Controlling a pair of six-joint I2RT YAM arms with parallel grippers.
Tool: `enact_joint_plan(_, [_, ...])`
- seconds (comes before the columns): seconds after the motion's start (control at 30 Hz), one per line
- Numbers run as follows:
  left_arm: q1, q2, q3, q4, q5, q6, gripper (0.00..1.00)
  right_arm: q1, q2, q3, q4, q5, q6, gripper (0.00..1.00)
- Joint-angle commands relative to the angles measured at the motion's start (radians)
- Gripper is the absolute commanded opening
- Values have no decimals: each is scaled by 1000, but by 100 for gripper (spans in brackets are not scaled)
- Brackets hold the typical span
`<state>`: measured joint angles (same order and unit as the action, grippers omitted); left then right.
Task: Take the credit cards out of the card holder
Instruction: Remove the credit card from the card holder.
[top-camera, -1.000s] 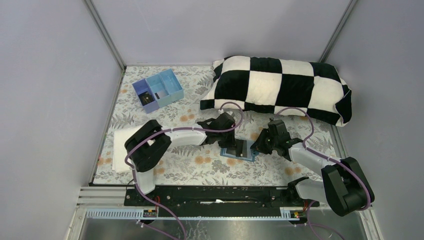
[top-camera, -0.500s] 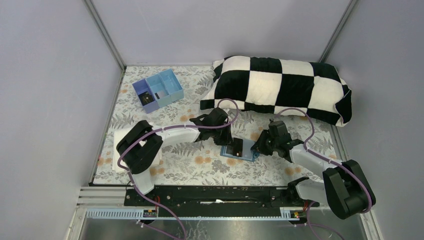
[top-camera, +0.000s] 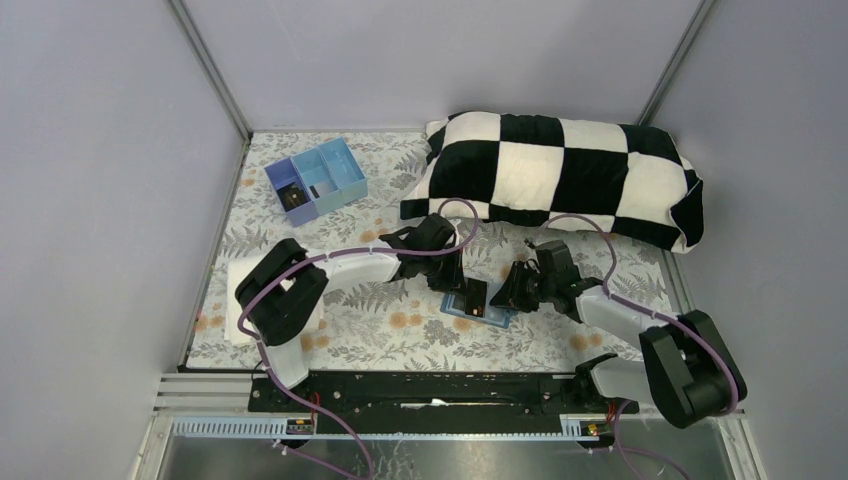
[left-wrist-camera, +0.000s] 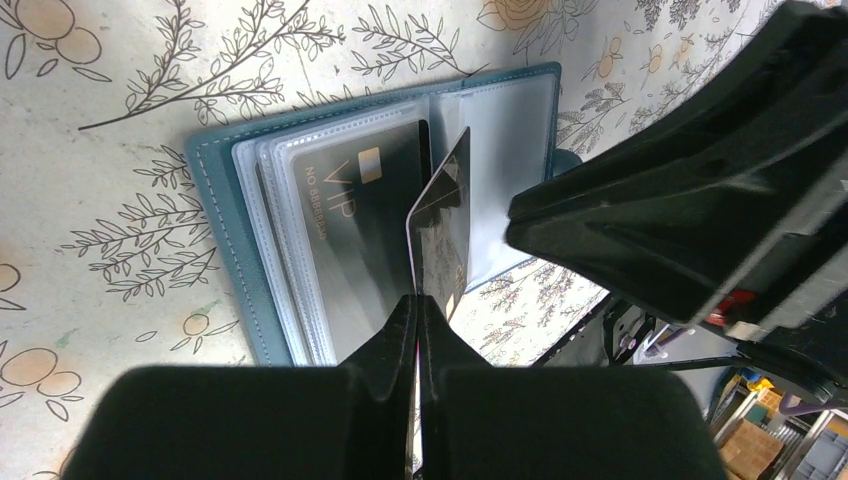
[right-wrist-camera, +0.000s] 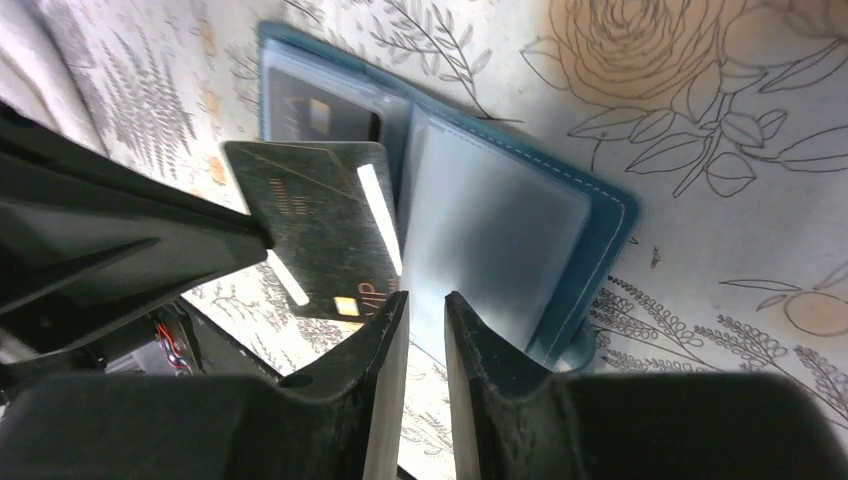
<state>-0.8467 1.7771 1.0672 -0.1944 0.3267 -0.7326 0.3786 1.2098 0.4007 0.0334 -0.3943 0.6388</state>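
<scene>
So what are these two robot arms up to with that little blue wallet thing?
They are emptying a card holder that lies open on the flowery table. The left gripper has pinched one dark card and holds it on edge above the holder, seemingly clear of its sleeve. A second dark card, marked VIP, sits in a sleeve. The right gripper hovers over the holder, fingers slightly apart, holding nothing.

glossy dark card (left-wrist-camera: 443, 225), clear plastic sleeves (left-wrist-camera: 500, 150)
</scene>
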Motion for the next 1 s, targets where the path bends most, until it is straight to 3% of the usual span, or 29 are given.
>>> enact_joint_plan(0.0, [8,6,37,3,35,15,0,-3,97,19,42,-84,-32,27])
enact_joint_plan(0.23, [9,14,35,23,70,9,0,-3,151,19,51,-55,-23,25])
enact_joint_plan(0.33, [10,27,39,32,89,6,20,-3,152,14,56,-51,-20,25])
enact_joint_plan(0.4, [10,32,33,51,108,1,27,-3,149,8,61,-50,-14,25])
enact_joint_plan(0.67, [9,53,15,108,143,-28,32,-3,143,-7,73,-56,-2,25])
enact_joint_plan(0.77, [8,39,25,64,93,-16,34,-3,139,-5,72,-54,0,25])
enact_joint_plan(0.97, [8,-24,27,8,-7,11,52,-3,140,-1,70,-44,1,25])
